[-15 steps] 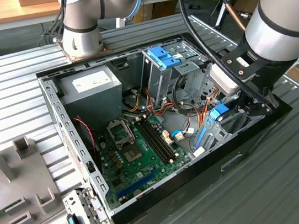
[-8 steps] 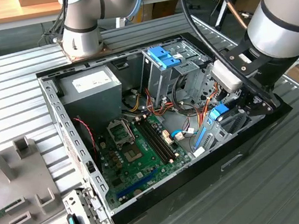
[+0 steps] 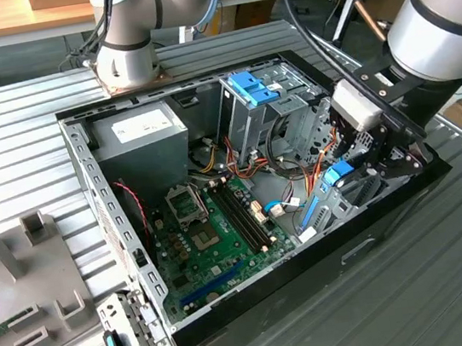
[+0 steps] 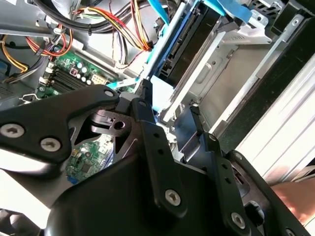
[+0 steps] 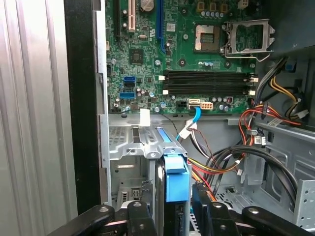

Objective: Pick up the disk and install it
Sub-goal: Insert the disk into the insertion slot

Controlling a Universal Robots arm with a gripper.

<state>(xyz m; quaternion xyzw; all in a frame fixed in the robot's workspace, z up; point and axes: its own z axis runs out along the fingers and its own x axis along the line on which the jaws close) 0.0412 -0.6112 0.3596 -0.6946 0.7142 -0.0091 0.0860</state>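
Fingers (image 5: 204, 211) nearest lens in both wrist views. We read them as part open around disk (image 5: 176, 179), one finger beside each flat face. Disk stands on edge, blue rail toward camera, long axis in line with fingers and projecting ahead of tips. We locate it in drive bay (image 5: 129, 142), at case (image 3: 86, 185) corner on exterior view's right. We judge it not yet seated. Cables (image 5: 221, 162) lie just beside disk.

Glossy blue plastic rails on the disk (image 5: 176, 179); matt black gripper (image 5: 172, 211); ribbed bare-metal table (image 3: 387, 306) (dull sheen, not polished).
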